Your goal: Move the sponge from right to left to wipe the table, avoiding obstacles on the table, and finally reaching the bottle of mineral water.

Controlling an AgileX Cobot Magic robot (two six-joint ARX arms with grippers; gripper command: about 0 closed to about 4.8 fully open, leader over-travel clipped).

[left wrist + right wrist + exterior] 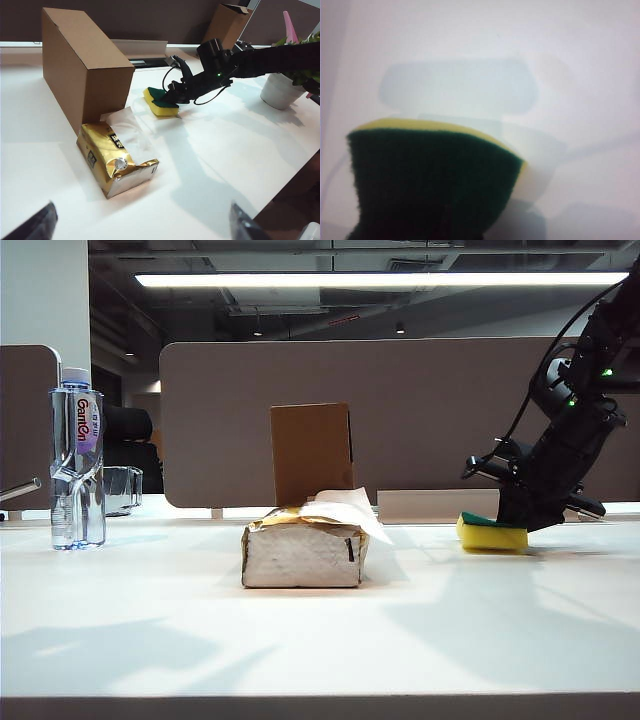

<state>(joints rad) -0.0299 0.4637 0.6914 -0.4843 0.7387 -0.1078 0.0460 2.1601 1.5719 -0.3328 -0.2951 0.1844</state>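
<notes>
1. Sponge (491, 534) lies flat on the white table (320, 640) at the right side, green scouring face up, yellow foam below.
2. Right gripper (520, 524) is down at the sponge's right end, fingers clenched on the sponge.
3. Left gripper (140, 225) hangs above the near table, fingers spread wide, nothing between them.
4. Tissue pack (304, 549) lies mid-table with the cardboard box (311, 452) upright just behind it.
5. Ganten bottle (77, 460) stands far left, glass container (122, 489) behind it.
</notes>
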